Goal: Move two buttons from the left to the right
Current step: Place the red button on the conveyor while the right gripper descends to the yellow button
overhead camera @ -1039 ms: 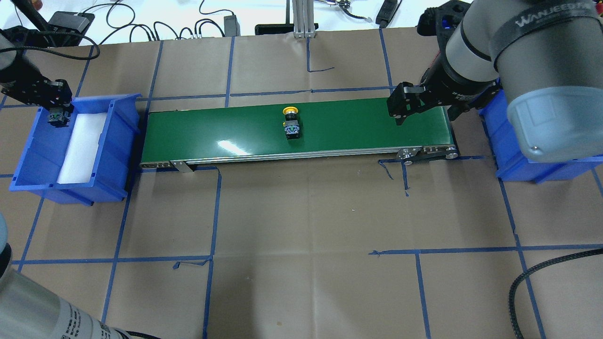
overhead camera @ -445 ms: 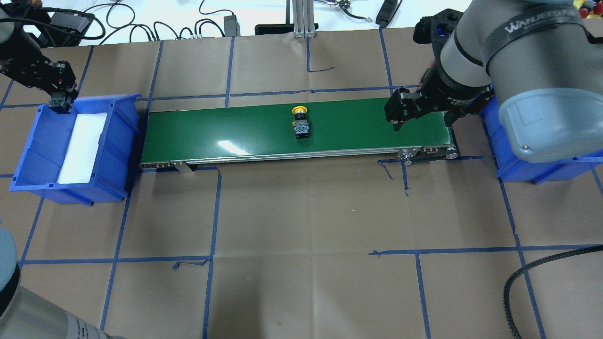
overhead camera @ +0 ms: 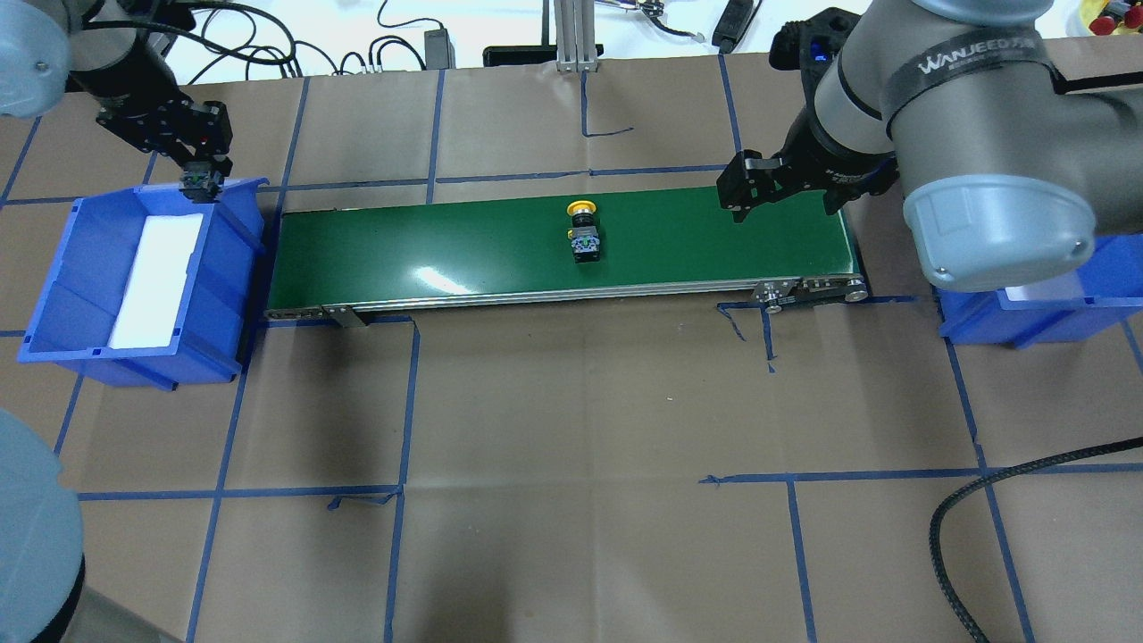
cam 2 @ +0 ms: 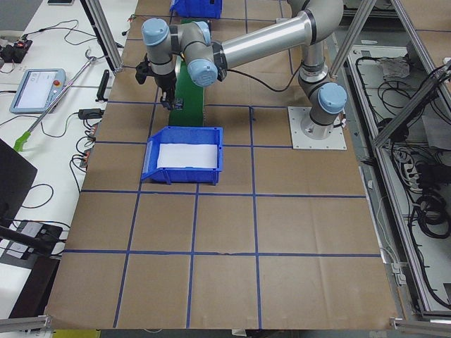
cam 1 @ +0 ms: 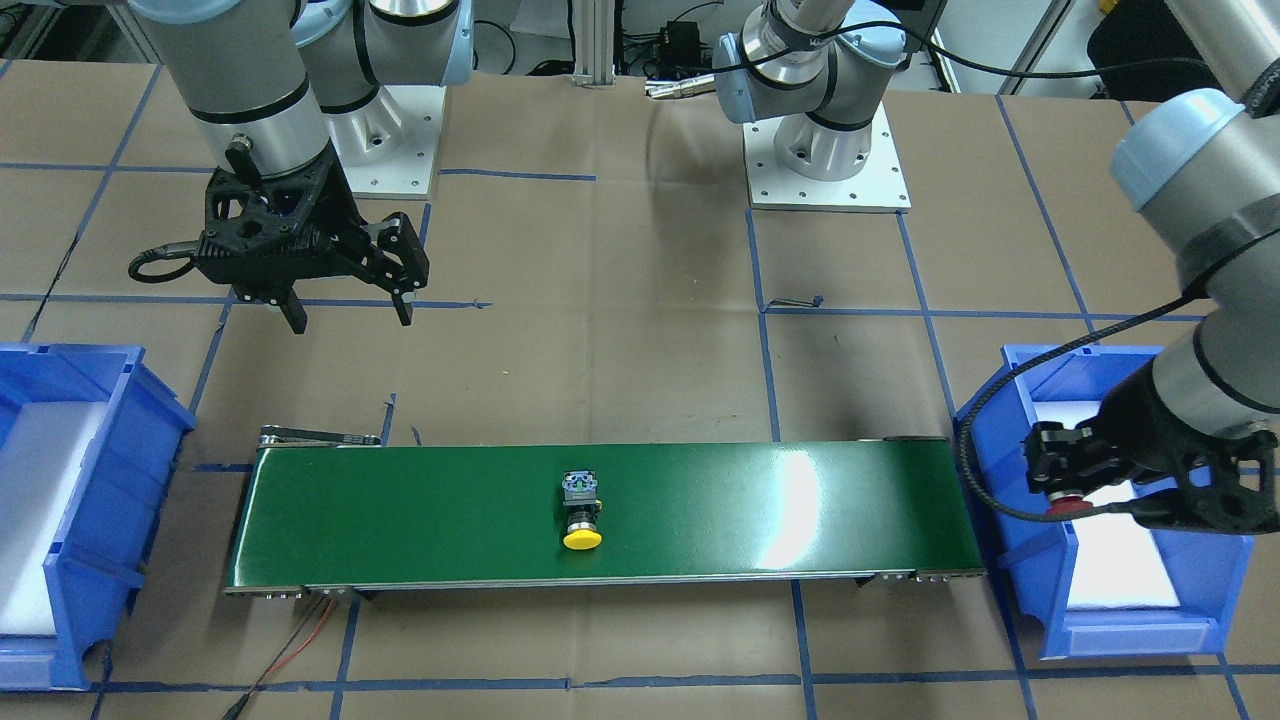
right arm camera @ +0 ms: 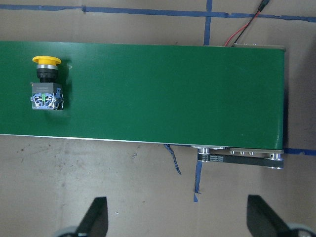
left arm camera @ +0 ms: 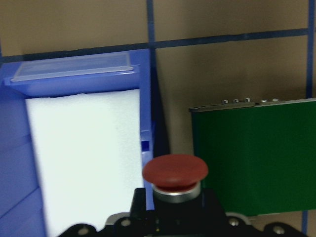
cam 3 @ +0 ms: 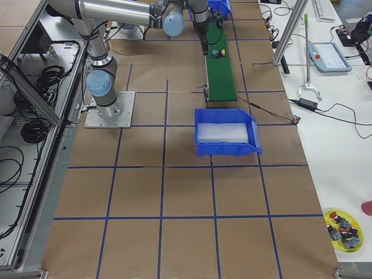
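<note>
Overhead exterior, left gripper (overhead camera: 200, 179): you see it clamped on the red-capped button (left arm camera: 175, 171), raised over the corner of the left bin (overhead camera: 89, 259) nearest the belt.
Red-capped button: your left wrist camera shows its cap above the bin's wall, between the white foam liner (left arm camera: 84, 163) and the end of the green conveyor belt (overhead camera: 429, 241).
Yellow-capped button (overhead camera: 582, 234): lies on its side near the belt's middle, cap pointing away from the robot, apart from both grippers.
Right gripper (cam 1: 350, 315): held high near the belt's right end, its fingers (right arm camera: 96, 219) spread wide, holding nothing.
Right bin (cam 1: 70, 375): sits beyond the belt's right end, foam-lined.
</note>
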Robot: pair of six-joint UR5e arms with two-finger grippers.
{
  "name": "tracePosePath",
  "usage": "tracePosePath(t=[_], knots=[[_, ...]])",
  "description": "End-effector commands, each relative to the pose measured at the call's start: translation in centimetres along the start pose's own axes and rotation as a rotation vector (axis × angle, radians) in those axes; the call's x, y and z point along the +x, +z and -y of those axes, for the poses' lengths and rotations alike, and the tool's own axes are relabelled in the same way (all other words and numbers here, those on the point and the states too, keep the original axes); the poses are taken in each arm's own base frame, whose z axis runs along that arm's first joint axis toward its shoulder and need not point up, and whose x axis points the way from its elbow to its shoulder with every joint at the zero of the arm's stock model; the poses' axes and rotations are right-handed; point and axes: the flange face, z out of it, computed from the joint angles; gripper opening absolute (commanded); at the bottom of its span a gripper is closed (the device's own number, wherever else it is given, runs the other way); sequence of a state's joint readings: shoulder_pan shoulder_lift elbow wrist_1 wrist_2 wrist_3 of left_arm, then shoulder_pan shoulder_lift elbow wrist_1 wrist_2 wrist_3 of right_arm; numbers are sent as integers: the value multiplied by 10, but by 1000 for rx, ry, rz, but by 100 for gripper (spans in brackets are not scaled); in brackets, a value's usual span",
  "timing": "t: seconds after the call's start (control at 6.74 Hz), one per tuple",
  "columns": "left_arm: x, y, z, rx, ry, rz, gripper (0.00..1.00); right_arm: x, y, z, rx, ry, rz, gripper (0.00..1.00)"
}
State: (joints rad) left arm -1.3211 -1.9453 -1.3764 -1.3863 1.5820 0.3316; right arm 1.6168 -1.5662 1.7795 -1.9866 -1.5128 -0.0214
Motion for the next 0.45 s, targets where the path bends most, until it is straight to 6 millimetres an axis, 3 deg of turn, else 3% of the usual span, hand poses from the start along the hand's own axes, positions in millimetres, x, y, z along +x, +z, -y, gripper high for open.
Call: tracePosePath(t=[0.0,0.3], knots=[[61,31,1,-47,0,-14,3,2,33,13,-44,8,-2,100],[69,66,-4,-54,-6,-18,3,7,49,20,-69,18,-3,100]])
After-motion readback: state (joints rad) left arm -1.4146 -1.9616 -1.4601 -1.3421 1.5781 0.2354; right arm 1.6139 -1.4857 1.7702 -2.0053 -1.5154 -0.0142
